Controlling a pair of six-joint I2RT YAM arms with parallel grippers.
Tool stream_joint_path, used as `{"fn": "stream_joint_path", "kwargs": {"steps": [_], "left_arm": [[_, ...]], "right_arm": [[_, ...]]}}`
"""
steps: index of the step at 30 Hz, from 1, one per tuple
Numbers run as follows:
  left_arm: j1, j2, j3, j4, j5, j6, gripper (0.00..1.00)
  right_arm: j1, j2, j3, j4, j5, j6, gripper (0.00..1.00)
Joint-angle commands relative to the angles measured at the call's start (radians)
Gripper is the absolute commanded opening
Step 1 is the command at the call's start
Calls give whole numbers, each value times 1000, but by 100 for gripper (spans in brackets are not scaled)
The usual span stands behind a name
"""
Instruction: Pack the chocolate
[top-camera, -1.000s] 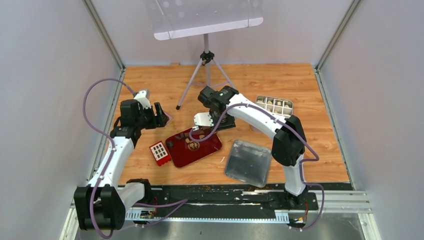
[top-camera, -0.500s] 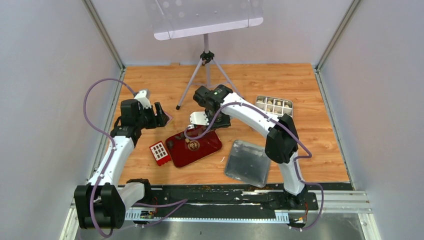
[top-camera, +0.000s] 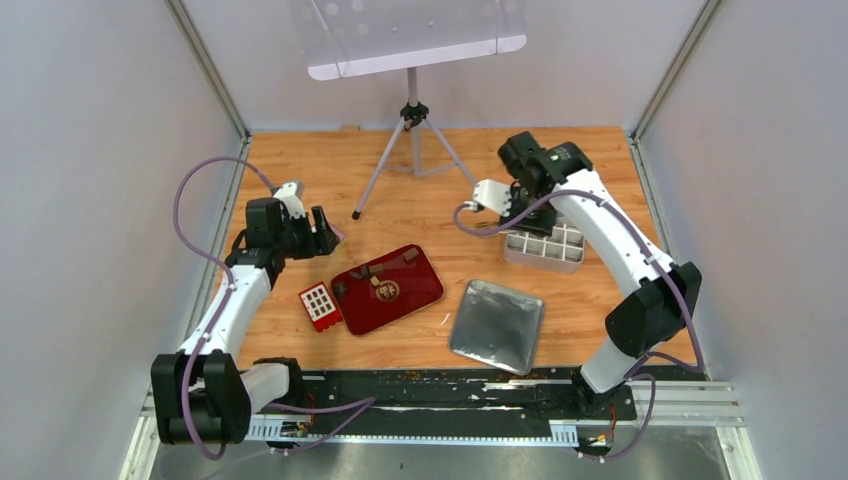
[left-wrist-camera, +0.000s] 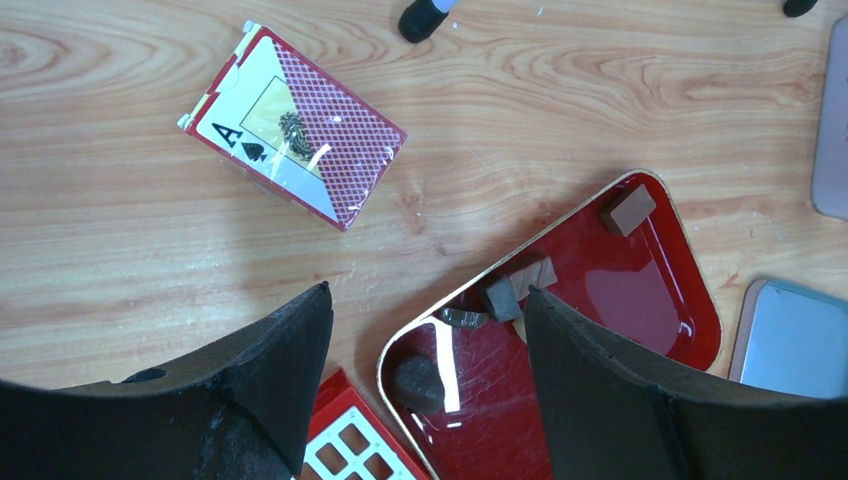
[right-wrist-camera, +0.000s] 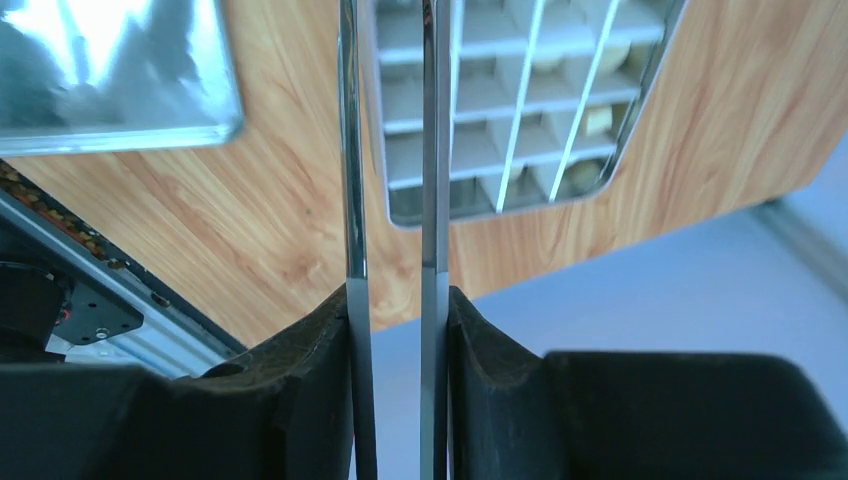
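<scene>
The right arm has just swung off the glossy red rectangular tray (top-camera: 422, 283). Its right gripper (right-wrist-camera: 397, 295) now hangs over the silver metal tin with white dividers (top-camera: 543, 265) at the far right of the table. Its black fingers are clamped on thin metal tweezers (right-wrist-camera: 435, 150), whose blades stand a narrow gap apart and point down at the tin's compartments. The tips run out of the wrist view, so I cannot tell whether a piece is pinched between them. I'd guess this is a delivery run, with a drop into a free cell coming next.

A few cream-coloured pieces (right-wrist-camera: 600, 120) already sit in the tin's cells. Several dark brown chocolate blocks (left-wrist-camera: 627, 210) still lie on the red tray, so the packing looks only partly done.

The left gripper (left-wrist-camera: 428, 295) has not budged. It hovers just beyond the tray's far-left side with its jaws wide apart and nothing in them. Close by lie a red-backed pack of playing cards (left-wrist-camera: 295, 125), the small red box with a white grid (top-camera: 319, 303) and the flat silver lid (top-camera: 497, 325).
</scene>
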Motion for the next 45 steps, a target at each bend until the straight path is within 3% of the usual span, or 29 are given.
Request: {"fn": "stream_joint_path", "kwargs": {"steps": [1, 6, 13, 19, 27, 31, 37, 45], "left_arm": [[-2, 23, 47, 23, 11, -4, 78], [-2, 37, 48, 31, 18, -16, 78], [-3, 27, 48, 19, 14, -8, 78], [-2, 18, 39, 23, 9, -8, 78], [-2, 21, 33, 30, 10, -10, 78], [-2, 20, 32, 31, 8, -11, 78], [-3, 9, 36, 27, -3, -8, 78], [10, -52, 38, -18, -27, 25, 79]], "right_arm": [[-127, -10, -11, 3, 38, -11, 16], [-224, 3, -10, 26, 54, -32, 18], [-252, 40, -9, 55, 66, -44, 24], [-260, 63, 9, 51, 77, -34, 41], [-260, 75, 97, -9, 43, -17, 37], [-172, 79, 146, -24, 3, -7, 35], [69, 106, 132, 57, -46, -12, 36], [269, 305, 325, 111, -176, -33, 37]]}}
